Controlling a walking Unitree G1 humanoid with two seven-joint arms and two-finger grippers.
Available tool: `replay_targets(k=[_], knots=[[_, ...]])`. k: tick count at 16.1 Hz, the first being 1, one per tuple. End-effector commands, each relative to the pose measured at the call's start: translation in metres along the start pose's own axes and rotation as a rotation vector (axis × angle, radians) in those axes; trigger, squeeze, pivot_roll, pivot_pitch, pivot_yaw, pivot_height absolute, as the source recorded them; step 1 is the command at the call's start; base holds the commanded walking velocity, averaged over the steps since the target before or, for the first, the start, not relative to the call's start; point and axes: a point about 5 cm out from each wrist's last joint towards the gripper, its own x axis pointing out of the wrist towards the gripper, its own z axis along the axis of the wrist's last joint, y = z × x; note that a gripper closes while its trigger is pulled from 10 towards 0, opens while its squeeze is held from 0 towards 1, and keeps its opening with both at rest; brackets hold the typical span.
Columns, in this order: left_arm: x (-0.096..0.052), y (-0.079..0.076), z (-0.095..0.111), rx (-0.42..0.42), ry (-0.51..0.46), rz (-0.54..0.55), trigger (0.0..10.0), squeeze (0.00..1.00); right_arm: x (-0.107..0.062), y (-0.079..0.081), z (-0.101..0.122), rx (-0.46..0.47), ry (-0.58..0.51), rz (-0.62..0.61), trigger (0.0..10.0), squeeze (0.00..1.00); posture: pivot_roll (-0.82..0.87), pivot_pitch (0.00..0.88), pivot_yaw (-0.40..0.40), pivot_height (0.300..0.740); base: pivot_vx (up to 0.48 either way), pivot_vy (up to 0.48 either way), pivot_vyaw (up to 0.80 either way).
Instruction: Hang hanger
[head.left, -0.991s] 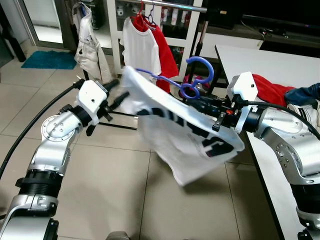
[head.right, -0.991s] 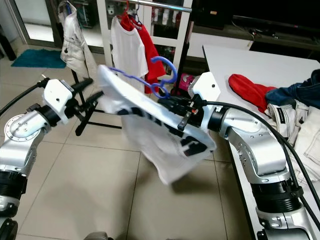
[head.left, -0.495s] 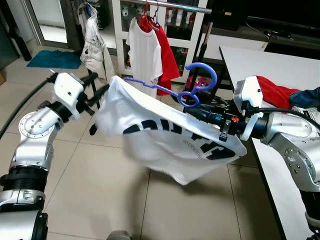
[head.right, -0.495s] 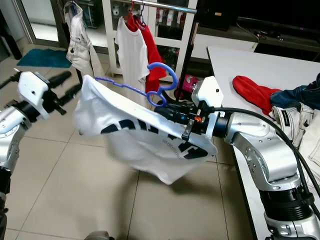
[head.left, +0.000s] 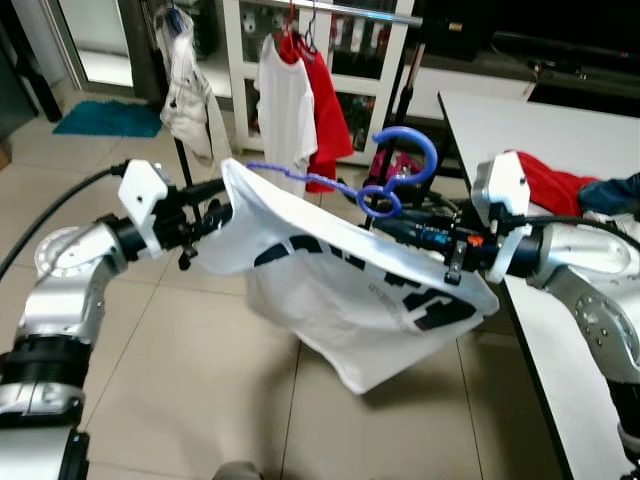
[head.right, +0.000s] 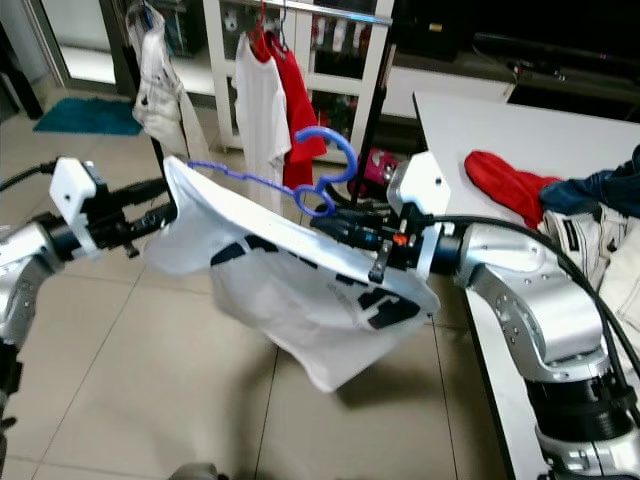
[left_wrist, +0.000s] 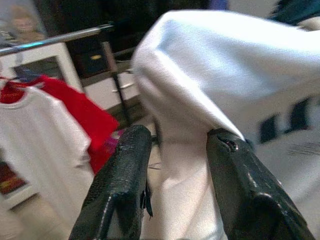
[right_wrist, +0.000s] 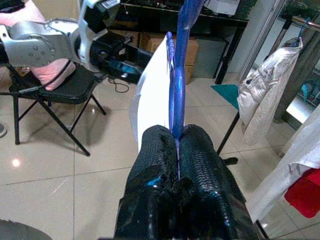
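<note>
A: The right gripper (right_wrist: 175, 145) is pinching its fingers (right_wrist: 152, 165) tight on the blue hanger (head.left: 385, 185), just below the hook, and that is carrying the load. The left gripper (left_wrist: 172, 145) is parting its fingers (left_wrist: 125, 170) around a fold of the white shirt (head.left: 350, 290) at the far shoulder; cloth is sitting between them, but they are not closing on it.

B: Why both arms?

A: As I read it, the right one is keeping the hanger stiff and raised, and the left is about to grip the loose end, not yet steadying it.

B: Where is the hanger sitting?

A: It is being held in mid-air over the tiled floor (head.left: 180, 380), between the two arms, in front of the rack (head.left: 390, 17) and well short of its rail. A white shirt and a red one are already hanging there.

B: And which way is it pointing?

A: Its long axis is running across the robot's front, from one arm to the other, nearly level and dipping a little towards the right arm. The hook is standing up at the right gripper's end, curling over the top, below the rail's height. It would need lifting and carrying forward to catch.
</note>
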Motion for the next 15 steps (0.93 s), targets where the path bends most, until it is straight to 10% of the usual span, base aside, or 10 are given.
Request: replay_targets(k=[1,2,15], knots=[[0.0,-0.003,0.001,-0.005,0.006,-0.045,4.2,0.0,-0.005,0.001,0.006,-0.013,-0.015,0.0,10.0,0.0,0.08,0.0,-0.046,0.74,0.0,0.0,0.0],[-0.002,-0.003,-0.002,-0.018,0.03,-0.054,0.0,0.0,-0.006,0.001,0.006,-0.013,-0.014,0.002,10.0,0.0,0.07,0.0,-0.047,0.74,0.0,0.0,0.0],[-0.006,0.01,-0.007,-0.065,0.044,0.038,0.0,0.0,-0.007,0.002,0.009,-0.024,-0.023,0.023,10.0,0.0,0.07,0.0,-0.047,0.74,0.0,0.0,0.0]])
